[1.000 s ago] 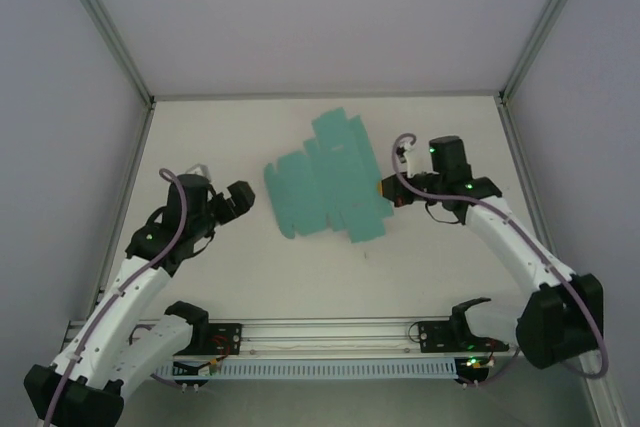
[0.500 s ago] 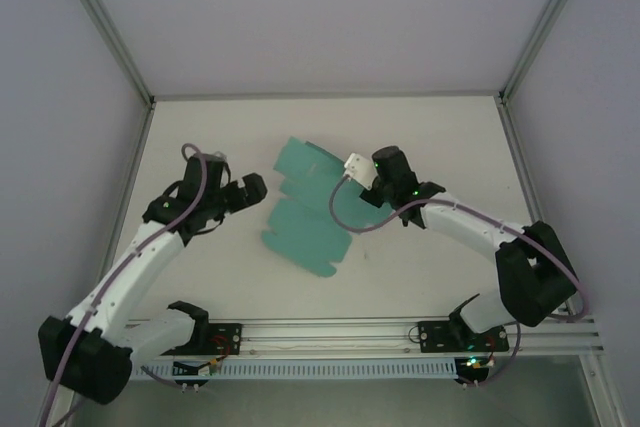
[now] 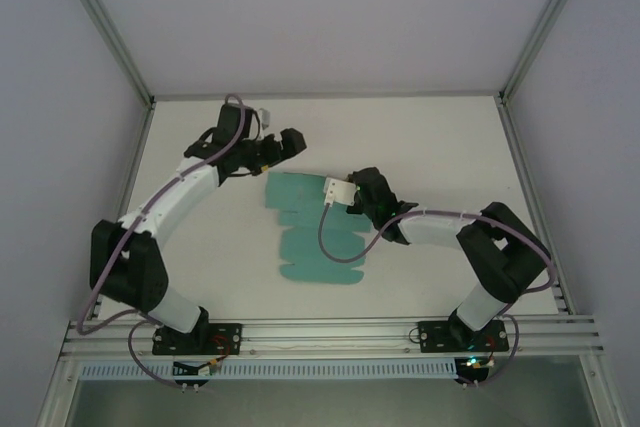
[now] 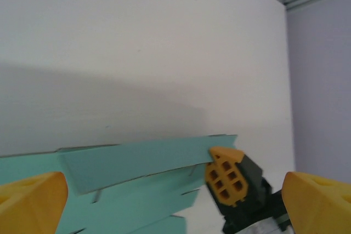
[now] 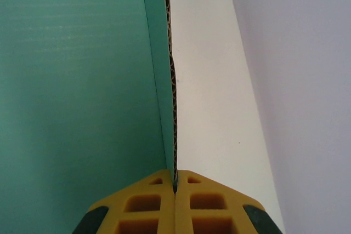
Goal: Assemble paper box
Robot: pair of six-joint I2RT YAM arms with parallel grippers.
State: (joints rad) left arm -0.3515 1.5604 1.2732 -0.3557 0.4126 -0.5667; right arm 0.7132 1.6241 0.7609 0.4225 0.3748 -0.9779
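The paper box [image 3: 310,237] is a flat teal die-cut sheet lying near the middle of the table, with its flaps pointing toward the near edge. My right gripper [image 3: 343,193] is at the sheet's far right corner. In the right wrist view its yellow fingers [image 5: 137,206] are shut on the corrugated edge of the sheet [image 5: 77,80], which is lifted there. My left gripper [image 3: 287,144] hovers open just beyond the sheet's far edge. In the left wrist view the sheet [image 4: 126,163] lies between my wide-apart left fingertips [image 4: 33,198], and a finger of the right gripper [image 4: 225,176] is at the sheet's corner.
White table [image 3: 440,147] with grey walls on three sides and aluminium posts [image 3: 105,27] at the back corners. A metal rail [image 3: 320,332] runs along the near edge. The right forearm [image 3: 430,227] lies low across the table to the right of the sheet.
The right gripper has dragged the sheet leftward and toward the near edge, turning it. The left arm has swung up to the sheet's far edge and stays open.
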